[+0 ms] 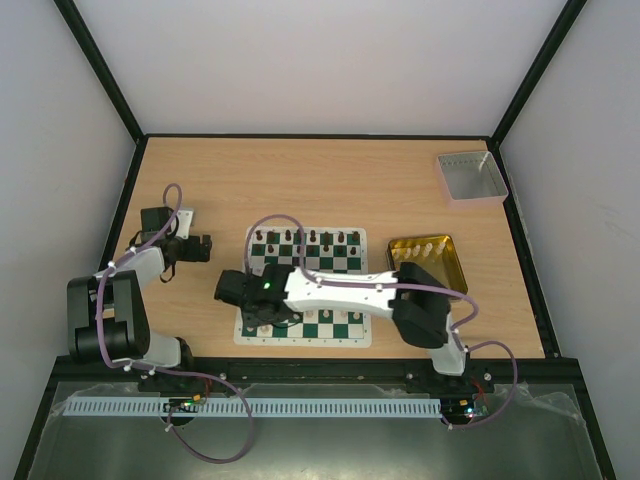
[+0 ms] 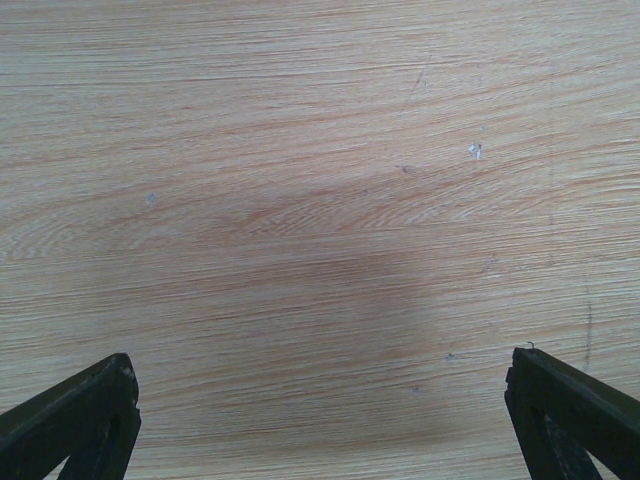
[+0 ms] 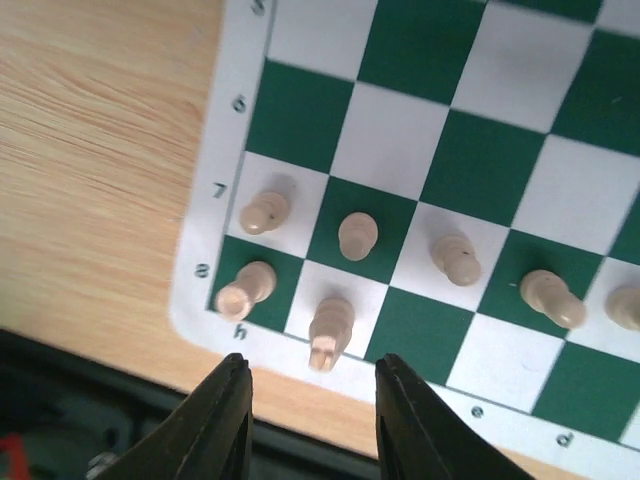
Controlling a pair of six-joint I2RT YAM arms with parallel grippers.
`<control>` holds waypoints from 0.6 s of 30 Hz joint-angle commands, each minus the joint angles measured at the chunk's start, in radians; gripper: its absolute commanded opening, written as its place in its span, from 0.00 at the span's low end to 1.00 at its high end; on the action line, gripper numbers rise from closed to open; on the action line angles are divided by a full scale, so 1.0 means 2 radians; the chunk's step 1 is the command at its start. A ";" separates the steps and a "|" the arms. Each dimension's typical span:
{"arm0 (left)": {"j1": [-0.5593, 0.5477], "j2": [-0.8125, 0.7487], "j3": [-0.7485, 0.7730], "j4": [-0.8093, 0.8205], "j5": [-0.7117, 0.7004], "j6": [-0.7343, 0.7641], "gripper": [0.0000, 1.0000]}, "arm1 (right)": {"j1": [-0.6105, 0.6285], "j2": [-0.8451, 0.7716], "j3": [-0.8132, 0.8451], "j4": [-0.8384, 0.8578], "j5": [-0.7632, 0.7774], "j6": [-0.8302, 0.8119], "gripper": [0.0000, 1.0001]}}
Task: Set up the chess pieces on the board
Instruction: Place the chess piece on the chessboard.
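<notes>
The wood tabletop (image 1: 330,180) is carrying everything. The green-and-white board (image 1: 335,325) is lying at its middle, near the arm bases, with the right arm reaching across it. A gold tin (image 1: 440,278) is sitting just right of the board, and a grey tray (image 1: 472,178) is resting at the far right corner. The left fingers (image 2: 85,415) are hovering spread wide over bare wood, holding nothing. The right fingers (image 3: 405,420) are standing partly open and empty at the board's near left corner. Dark pieces (image 1: 300,240) are lining the far rows; cream pieces (image 3: 357,235) are standing on rows 7 and 8.
</notes>
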 commanded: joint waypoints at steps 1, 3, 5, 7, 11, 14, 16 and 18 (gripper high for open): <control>0.003 0.004 0.010 -0.003 0.008 0.001 1.00 | -0.017 -0.086 -0.019 -0.008 0.026 0.012 0.33; 0.003 0.003 0.010 -0.003 0.009 0.002 0.99 | -0.031 -0.124 -0.044 0.002 0.031 0.014 0.33; 0.003 0.004 0.010 -0.004 0.011 0.002 1.00 | -0.053 -0.171 -0.084 0.007 0.050 0.015 0.32; 0.002 0.005 0.011 -0.005 0.013 0.003 1.00 | -0.087 -0.221 -0.132 0.015 0.061 0.012 0.32; 0.002 0.005 0.011 -0.004 0.011 0.002 1.00 | -0.172 -0.309 -0.220 0.023 0.085 -0.018 0.32; 0.001 0.006 0.012 -0.005 0.011 0.003 1.00 | -0.227 -0.340 -0.244 0.015 0.115 -0.051 0.41; 0.001 0.008 0.012 -0.005 0.014 0.003 1.00 | -0.268 -0.340 -0.252 0.003 0.142 -0.065 0.41; -0.001 0.008 0.012 -0.005 0.012 0.001 0.99 | -0.304 -0.329 -0.262 0.004 0.139 -0.081 0.39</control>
